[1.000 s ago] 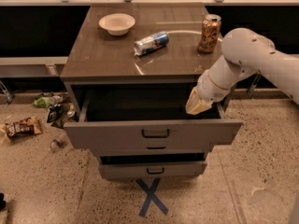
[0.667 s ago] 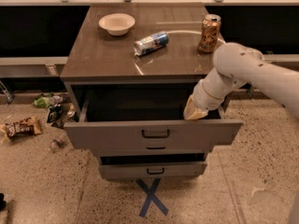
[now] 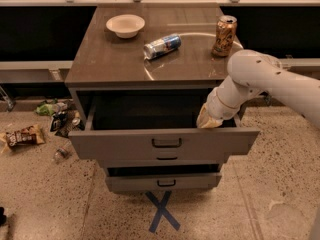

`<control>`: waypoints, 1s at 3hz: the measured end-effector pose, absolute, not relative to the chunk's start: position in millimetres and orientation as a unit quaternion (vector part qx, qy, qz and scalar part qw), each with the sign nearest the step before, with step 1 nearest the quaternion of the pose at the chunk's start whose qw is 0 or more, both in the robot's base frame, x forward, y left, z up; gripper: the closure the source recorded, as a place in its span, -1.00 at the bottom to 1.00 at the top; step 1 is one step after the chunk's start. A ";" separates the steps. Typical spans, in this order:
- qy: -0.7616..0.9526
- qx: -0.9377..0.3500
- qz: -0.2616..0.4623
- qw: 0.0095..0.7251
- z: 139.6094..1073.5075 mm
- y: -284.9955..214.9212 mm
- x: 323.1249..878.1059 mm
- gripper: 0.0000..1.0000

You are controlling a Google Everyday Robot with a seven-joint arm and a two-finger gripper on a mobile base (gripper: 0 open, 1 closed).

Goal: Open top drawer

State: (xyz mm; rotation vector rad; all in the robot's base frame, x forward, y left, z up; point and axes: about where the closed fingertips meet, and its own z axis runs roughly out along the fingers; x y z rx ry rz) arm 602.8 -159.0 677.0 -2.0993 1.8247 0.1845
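Observation:
The top drawer (image 3: 125, 144) is the wide grey one with a small black bar handle (image 3: 166, 143) at its centre. It stands pulled out from the cabinet, and its deep dark interior (image 3: 145, 111) shows. My gripper (image 3: 207, 120) hangs from the white arm (image 3: 260, 79) at the drawer's right end. It sits just behind the front panel, low inside the opening, to the right of the handle and apart from it.
Two narrower grey drawers sit below: a middle one (image 3: 197, 159) and a bottom one (image 3: 130, 183) slightly out. On the cabinet top (image 3: 105, 64) are a white bowl (image 3: 125, 25), a lying can (image 3: 162, 46) and an upright can (image 3: 224, 35). Wrappers (image 3: 22, 136) litter the floor at left. A blue tape X (image 3: 161, 211) marks the floor.
The arm's elbow has swung left and lower, and the gripper has sunk slightly down and left into the drawer's right end. The drawer stays open the same amount.

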 end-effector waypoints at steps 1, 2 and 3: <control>0.642 -0.744 0.069 0.168 674.5 -160.3 595.2 1.00; 0.642 -0.744 0.069 0.168 675.7 -160.3 595.2 1.00; 0.650 -0.741 0.094 0.142 681.6 -165.6 579.2 1.00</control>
